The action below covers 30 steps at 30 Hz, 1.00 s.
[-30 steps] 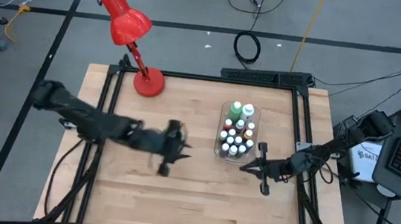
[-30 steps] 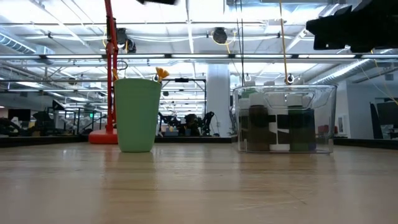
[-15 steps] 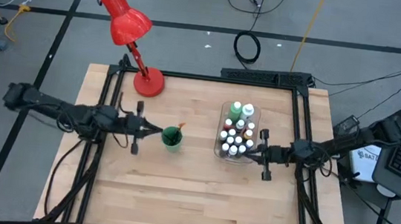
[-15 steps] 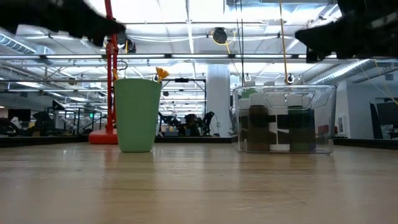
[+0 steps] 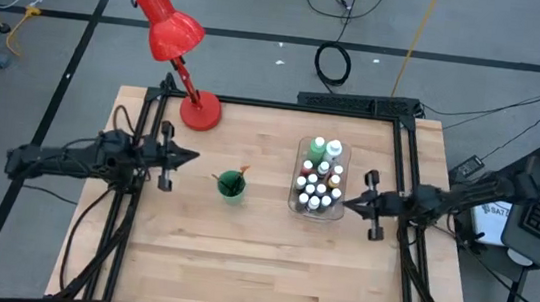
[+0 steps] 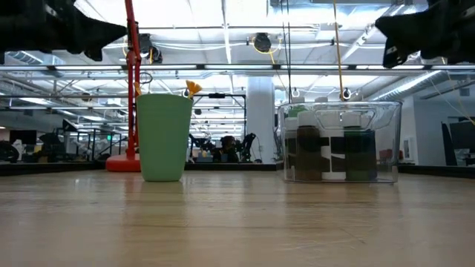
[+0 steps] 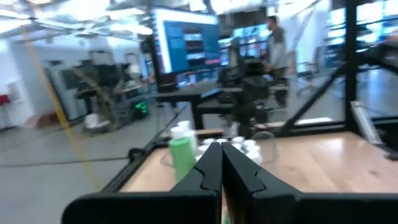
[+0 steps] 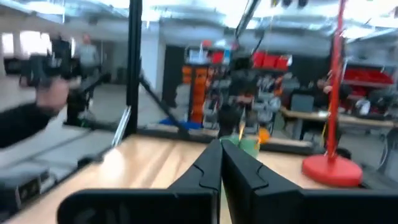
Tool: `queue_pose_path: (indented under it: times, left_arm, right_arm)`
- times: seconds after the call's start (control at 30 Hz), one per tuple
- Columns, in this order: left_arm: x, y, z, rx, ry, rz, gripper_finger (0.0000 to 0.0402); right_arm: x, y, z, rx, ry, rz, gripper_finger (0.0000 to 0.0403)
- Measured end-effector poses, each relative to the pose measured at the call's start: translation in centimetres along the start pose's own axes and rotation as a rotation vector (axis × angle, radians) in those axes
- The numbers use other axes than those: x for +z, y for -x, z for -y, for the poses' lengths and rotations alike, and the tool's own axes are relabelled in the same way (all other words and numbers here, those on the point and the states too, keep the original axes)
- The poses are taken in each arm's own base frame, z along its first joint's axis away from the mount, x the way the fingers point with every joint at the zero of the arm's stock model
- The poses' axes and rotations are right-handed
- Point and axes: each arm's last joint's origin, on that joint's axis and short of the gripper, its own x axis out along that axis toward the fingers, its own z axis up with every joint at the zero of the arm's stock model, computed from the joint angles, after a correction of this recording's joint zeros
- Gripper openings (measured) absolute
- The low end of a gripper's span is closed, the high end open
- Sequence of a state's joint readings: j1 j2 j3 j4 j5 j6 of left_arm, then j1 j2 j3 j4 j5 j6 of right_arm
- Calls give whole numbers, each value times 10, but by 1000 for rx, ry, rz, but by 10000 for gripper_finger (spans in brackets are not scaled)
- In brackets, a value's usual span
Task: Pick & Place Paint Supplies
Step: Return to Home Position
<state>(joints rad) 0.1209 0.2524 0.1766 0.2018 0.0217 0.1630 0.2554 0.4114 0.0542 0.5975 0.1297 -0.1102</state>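
Note:
The paint bottles (image 5: 319, 176), white-capped, stand packed upright in a clear plastic tray (image 5: 298, 179) at the table's middle right; the low view shows the bottles (image 6: 334, 152) through the tray wall. A green cup (image 5: 231, 187) stands on the table left of the tray, with paintbrush ends (image 6: 193, 87) sticking out of its top. My left gripper (image 5: 192, 157) is shut and empty, level, left of the cup and pointing at it. My right gripper (image 5: 349, 197) is shut and empty, level, just right of the tray. Both hang well above the table top.
A red desk lamp (image 5: 199, 111) stands at the far left of the table. Black frame rails (image 5: 403, 175) run along the table's left and right sides. Bare wood spreads across the near half (image 5: 257, 270). A person (image 7: 273, 37) stands in the room beyond.
My left gripper has drawn back from above the green cup toward the table's left edge and tipped up to level, uncovering the cup. My right gripper has pulled back toward the table's right edge, from the tray's near corner to beside it. Cup and tray have stayed put.

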Motion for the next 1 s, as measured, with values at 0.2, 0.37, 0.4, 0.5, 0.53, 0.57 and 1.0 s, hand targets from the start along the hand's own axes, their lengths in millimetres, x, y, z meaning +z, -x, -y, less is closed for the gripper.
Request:
queue_pose_path:
  times: [0.2,0.37,0.4,0.5,0.53,0.57,1.0]
  left_arm:
    - [-23,2,4,-68,-3,-36,1]
    - [-48,4,9,-104,-21,-61,1]
    - [-50,4,9,-107,-21,-91,2]
    - [-53,5,9,-102,5,-124,1]
    - [-53,5,9,-102,13,-120,1]
    - [-53,5,9,-101,17,-118,2]
    - [-60,6,10,-105,77,-197,2]
  right_arm:
    - [3,9,5,-129,3,19,1]
    - [1,11,8,-153,-9,-3,0]
    - [0,11,8,-157,-8,-15,0]
    - [-3,11,11,-180,-28,-43,0]
    - [-3,11,12,-190,-39,-46,0]
    - [-3,11,13,-199,-47,-46,0]
    - [-15,12,24,-319,-61,-152,0]
